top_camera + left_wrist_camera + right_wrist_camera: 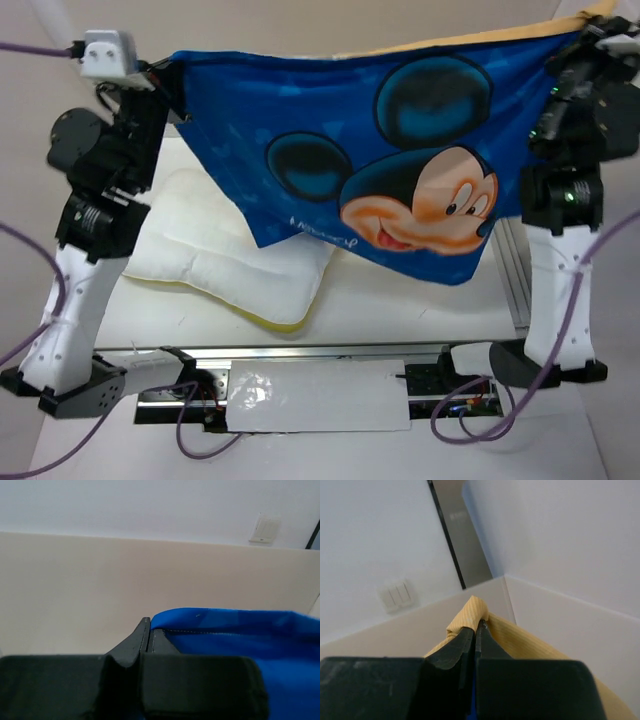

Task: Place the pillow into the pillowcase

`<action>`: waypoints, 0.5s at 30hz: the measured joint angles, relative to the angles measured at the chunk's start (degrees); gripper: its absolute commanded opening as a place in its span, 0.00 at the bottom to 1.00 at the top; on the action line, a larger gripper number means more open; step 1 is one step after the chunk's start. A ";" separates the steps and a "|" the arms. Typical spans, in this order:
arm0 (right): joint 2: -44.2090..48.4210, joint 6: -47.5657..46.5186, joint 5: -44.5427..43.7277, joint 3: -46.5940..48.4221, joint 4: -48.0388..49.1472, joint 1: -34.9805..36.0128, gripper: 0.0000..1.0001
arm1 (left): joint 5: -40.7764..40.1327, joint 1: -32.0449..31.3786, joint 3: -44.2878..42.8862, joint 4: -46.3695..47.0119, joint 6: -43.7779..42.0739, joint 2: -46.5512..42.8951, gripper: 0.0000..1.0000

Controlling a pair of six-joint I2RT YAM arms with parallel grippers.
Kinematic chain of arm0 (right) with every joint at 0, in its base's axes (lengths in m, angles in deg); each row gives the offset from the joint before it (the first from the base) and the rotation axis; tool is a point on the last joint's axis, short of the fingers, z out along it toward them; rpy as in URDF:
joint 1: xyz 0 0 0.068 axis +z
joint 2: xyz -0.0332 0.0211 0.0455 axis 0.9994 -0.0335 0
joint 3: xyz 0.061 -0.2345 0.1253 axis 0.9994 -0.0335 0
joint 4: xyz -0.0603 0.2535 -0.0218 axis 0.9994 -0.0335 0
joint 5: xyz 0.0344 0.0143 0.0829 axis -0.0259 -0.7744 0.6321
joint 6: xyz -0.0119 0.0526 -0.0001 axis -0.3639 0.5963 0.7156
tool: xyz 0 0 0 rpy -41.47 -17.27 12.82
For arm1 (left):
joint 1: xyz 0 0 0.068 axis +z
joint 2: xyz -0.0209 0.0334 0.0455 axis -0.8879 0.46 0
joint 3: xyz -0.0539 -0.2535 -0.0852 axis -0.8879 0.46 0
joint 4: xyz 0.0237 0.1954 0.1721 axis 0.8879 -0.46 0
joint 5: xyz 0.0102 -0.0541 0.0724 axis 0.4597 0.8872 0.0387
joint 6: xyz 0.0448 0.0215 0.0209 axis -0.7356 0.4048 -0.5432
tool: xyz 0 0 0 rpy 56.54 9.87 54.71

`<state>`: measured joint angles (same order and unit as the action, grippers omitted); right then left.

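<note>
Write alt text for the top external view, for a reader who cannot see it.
A blue Mickey Mouse pillowcase hangs stretched aloft between the left gripper and right gripper, each shut on an upper corner. Beneath it, a white, yellow-edged pillow lies on the table.

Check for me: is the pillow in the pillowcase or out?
Out. The pillow lies uncovered beneath the pillowcase, which hangs spread between the left hand and the right hand, each shut on a top corner.
</note>
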<state>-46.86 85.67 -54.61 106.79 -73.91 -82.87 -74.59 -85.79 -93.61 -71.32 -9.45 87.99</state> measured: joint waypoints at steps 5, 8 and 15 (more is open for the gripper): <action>-13.99 1.03 0.35 1.81 0.20 -0.24 0.00 | 1.79 1.46 -9.75 0.66 1.92 16.35 0.00; -30.21 1.88 -0.15 12.76 -1.09 -0.24 0.00 | 2.82 3.76 -25.16 -1.88 5.44 33.97 0.00; -50.31 -3.17 -4.46 28.15 4.61 -0.24 0.00 | 9.92 10.86 -36.61 -2.47 14.58 50.29 0.00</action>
<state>-97.17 82.50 -59.07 134.94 -69.30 -83.11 -64.66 -74.93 -130.22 -73.79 5.13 138.28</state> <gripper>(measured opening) 0.015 0.036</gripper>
